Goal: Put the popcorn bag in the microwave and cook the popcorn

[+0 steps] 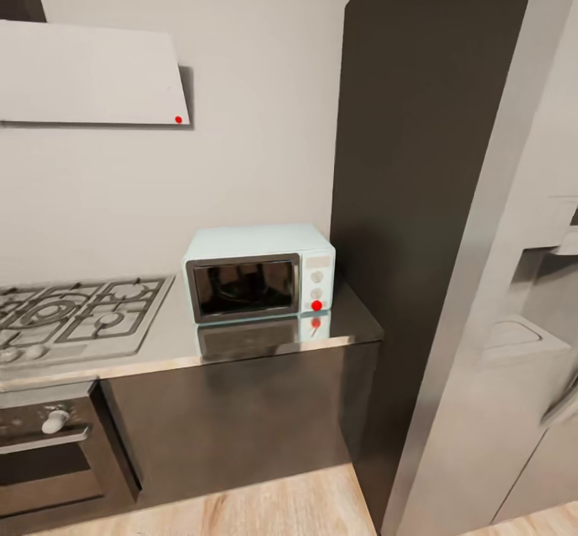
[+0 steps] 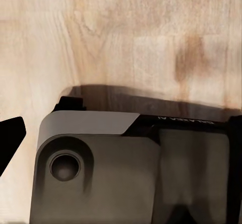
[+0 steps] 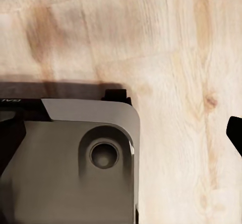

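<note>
Floor (image 1: pixel 273 508) of light wood planks lies nearest, seen again under the robot's grey base (image 2: pixel 96 173) in both wrist views. Both dark fingertips (image 2: pixel 10 138) of the left gripper and both (image 3: pixel 235 133) of the right show at the picture edges, wide apart; both grippers are open. Beyond, the grey countertop (image 1: pixel 241 343) over dark cabinets carries a gas hob (image 1: pixel 76 311) and, beside it, the pale blue microwave (image 1: pixel 257 273), door closed. A white hood (image 1: pixel 88 75) hangs on the wall behind.
</note>
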You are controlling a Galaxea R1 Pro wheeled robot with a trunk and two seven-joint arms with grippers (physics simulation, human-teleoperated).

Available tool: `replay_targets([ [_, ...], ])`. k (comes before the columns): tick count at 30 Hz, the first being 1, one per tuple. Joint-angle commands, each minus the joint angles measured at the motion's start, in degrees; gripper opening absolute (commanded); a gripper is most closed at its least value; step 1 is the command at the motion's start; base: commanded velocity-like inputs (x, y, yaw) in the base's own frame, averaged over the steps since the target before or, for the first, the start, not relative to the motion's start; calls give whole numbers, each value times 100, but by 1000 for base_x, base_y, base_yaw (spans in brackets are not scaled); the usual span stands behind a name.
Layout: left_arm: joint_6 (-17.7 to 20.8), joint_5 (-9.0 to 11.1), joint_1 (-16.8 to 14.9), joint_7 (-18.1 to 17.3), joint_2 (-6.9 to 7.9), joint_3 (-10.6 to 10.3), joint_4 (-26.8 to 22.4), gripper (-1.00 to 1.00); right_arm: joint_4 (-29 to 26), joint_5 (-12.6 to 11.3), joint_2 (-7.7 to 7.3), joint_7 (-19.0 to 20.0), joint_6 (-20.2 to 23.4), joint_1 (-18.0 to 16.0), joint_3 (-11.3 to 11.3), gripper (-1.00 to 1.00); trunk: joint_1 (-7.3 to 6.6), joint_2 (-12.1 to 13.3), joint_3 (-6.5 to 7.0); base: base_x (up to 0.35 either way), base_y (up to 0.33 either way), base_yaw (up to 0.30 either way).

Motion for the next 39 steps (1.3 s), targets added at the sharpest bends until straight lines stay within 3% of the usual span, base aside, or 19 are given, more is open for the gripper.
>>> replay_targets([
  [1, -21, 58, -7, -35, -1, -48, 13, 100, 18, 40, -1, 16, -37, -7, -44, 100, 0, -4, -7, 0, 0, 269],
  [15, -17, 63, -7, -36, -1, -40, 13, 100, 16, 40, -7, 16, -38, -7, -44, 100, 0, -4, -7, 0, 0, 247],
  [27, 0, 66, -7, -21, 0, -39, 6, 100, 15, 49, -4, 16, -31, -7, -44, 100, 0, -4, -7, 0, -2, 14],
  [39, 1, 71, -7, -21, 7, -34, 4, 100, 12, 49, -7, 17, -13, -7, -44, 100, 0, -4, -7, 0, -231, 0],
])
